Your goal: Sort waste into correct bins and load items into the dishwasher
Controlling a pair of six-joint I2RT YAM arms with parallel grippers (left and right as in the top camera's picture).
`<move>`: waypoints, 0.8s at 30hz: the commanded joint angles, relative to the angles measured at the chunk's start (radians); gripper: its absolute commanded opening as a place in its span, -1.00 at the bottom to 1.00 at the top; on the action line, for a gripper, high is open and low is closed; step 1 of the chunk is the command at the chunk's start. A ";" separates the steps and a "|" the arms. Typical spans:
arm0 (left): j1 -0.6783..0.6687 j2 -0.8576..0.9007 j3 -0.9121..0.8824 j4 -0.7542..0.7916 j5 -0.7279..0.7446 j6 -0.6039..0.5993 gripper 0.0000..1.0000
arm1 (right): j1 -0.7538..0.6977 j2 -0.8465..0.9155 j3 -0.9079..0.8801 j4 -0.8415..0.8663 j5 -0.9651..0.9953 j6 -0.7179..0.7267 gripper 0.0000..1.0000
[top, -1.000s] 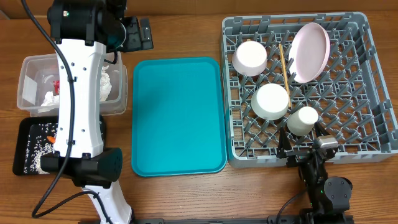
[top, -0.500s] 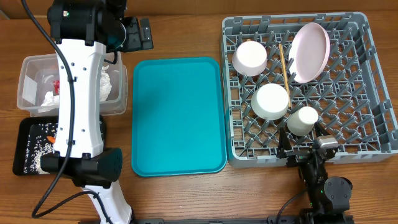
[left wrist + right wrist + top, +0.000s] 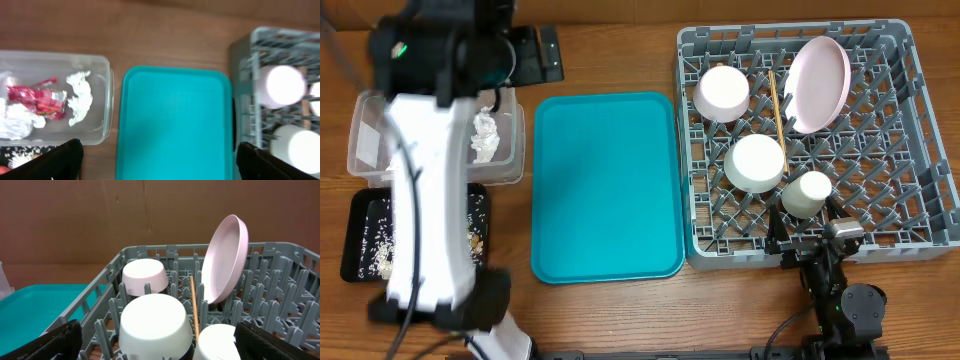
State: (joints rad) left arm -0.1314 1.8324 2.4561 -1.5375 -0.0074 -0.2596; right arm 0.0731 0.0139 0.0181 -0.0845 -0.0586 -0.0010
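Teal tray beside tub, blurred arm seemingly masking wrapper

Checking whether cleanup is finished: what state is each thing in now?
Plate, on edge in dish rack.
Two bowls, in rack.
Cup, in rack.
Chopsticks, lying in rack.
Teal tray, bare.
Clear tub, holds wrapper, tissues.
Black tray, holds scraps.
Left gripper, open.
Right gripper, open.

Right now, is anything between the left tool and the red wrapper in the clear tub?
Nothing visible. The red wrapper lies uncovered in the lidless clear tub, white tissues beside it, below the open left tool.
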 commanded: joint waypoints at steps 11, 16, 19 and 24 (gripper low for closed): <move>-0.004 -0.360 0.019 0.000 0.004 -0.010 1.00 | 0.005 -0.011 -0.010 0.003 0.013 -0.007 1.00; -0.004 -0.451 0.019 -0.050 0.004 -0.010 0.99 | 0.005 -0.011 -0.010 0.004 0.013 -0.007 1.00; -0.003 -0.494 0.019 -0.090 0.002 -0.009 1.00 | 0.005 -0.011 -0.010 0.004 0.013 -0.007 1.00; 0.017 -0.555 0.013 -0.129 -0.003 -0.010 1.00 | 0.005 -0.011 -0.010 0.003 0.013 -0.007 1.00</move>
State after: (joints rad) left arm -0.1287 1.3056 2.4664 -1.6585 -0.0082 -0.2596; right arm 0.0731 0.0139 0.0181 -0.0849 -0.0582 -0.0010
